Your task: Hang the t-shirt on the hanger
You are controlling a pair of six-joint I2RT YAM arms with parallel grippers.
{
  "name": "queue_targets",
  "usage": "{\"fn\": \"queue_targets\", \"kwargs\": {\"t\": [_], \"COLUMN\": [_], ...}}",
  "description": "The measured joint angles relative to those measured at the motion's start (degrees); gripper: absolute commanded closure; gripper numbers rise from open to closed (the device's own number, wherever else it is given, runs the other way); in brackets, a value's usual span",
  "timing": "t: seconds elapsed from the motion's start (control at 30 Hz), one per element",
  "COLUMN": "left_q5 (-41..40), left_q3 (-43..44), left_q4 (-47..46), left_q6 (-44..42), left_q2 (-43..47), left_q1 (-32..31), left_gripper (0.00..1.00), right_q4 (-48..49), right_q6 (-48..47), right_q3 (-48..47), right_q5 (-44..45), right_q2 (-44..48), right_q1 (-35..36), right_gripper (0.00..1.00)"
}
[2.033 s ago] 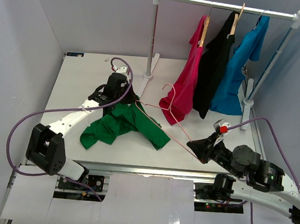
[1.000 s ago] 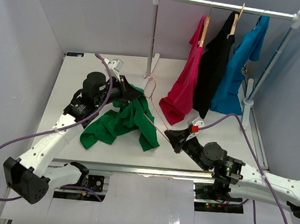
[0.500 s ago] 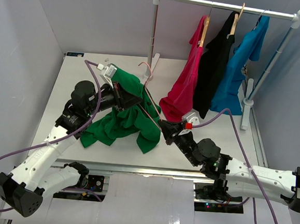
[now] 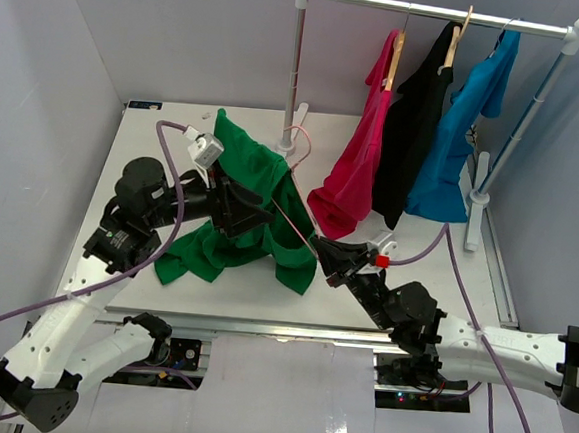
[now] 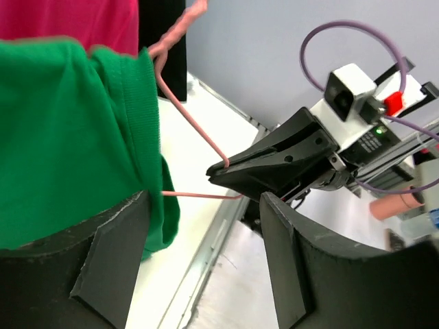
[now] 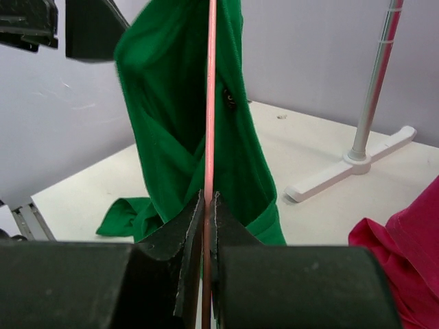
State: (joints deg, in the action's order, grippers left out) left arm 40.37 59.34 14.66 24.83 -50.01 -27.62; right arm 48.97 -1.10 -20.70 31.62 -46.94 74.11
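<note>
The green t-shirt (image 4: 246, 163) is lifted off the table, its upper part draped over the pale pink wire hanger (image 4: 300, 222) and its lower part trailing on the table. My right gripper (image 4: 327, 252) is shut on the hanger's lower wire (image 6: 210, 137), holding it tilted up, hook (image 4: 298, 135) at the top. In the right wrist view the t-shirt (image 6: 171, 103) hangs behind the wire. My left gripper (image 4: 238, 208) is open beside the cloth. In the left wrist view the t-shirt (image 5: 68, 137) lies against the left finger (image 5: 110, 260), and the hanger (image 5: 192, 116) runs to the right gripper beyond.
A white clothes rack (image 4: 296, 67) stands at the back of the table with a magenta shirt (image 4: 359, 162), a black shirt (image 4: 418, 116) and a blue shirt (image 4: 461, 140) hanging on it. Its foot (image 6: 357, 164) lies close behind the hanger. Grey walls enclose the table.
My left gripper has opened and let go of the t-shirt after lifting it up over the hanger. The right gripper has raised the hanger steeper and moved left toward the t-shirt.
</note>
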Motion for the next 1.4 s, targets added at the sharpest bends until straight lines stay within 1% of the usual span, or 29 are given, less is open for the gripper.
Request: {"fn": "queue_targets", "kwargs": {"t": [0.13,0.23,0.37,0.47,0.57,0.7,0.83,0.87,0.9,1.0,1.23,1.4], "left_q5": [-1.15,-3.99,-8.46,-8.12,-6.45,-2.89,2.21,3.78,5.39,10.13,12.95,14.15], "left_q3": [7.34,9.88,13.99,16.16,17.22,21.80,28.11,29.00,29.19,29.26,23.22,20.01], "left_q4": [6.90,10.04,12.84,13.60,15.01,20.38,26.25,27.87,29.33,33.61,37.17,37.89], "left_q6": [-10.90,-19.17,-30.32,-38.11,-45.28,-52.64,-57.00,-57.72,-58.12,-58.82,-57.86,-58.42], "left_q2": [1.45,3.82,4.64,3.54,1.75,-2.92,-8.40,-9.20,-9.37,-9.06,-5.77,-7.32], "left_q1": [0.00,-0.05,-0.20,-0.24,-0.24,-0.26,-0.26,-0.24,-0.25,-0.26,-0.26,-0.26], "left_gripper": [0.27,0.28,0.33,0.37,0.44,0.44,0.43,0.40,0.38,0.37,0.37,0.37], "right_q4": [1.00,0.84,-3.37,-7.41,-11.29,-15.86,-19.18,-19.75,-20.32,-21.89,-25.50,-27.12], "right_q6": [0.16,0.86,2.12,2.73,3.42,3.86,3.88,3.88,3.87,3.86,3.75,3.71], "right_q3": [3.91,6.84,8.44,8.43,8.20,8.19,8.19,8.19,8.19,8.19,8.19,8.19], "right_q5": [-1.50,-3.60,-7.94,-11.93,-16.25,-20.65,-23.27,-23.66,-23.98,-24.56,-25.79,-26.35], "right_q2": [7.00,12.22,18.73,22.18,23.61,24.44,25.64,26.15,26.69,28.47,32.04,33.25], "right_q1": [0.00,-0.08,-0.15,-0.15,-0.15,-0.15,-0.15,-0.15,-0.15,-0.15,-0.15,-0.17], "right_gripper": [0.92,0.92,0.92,0.92,0.92,0.92,0.92,0.92,0.92,0.92,0.92,0.92]}}
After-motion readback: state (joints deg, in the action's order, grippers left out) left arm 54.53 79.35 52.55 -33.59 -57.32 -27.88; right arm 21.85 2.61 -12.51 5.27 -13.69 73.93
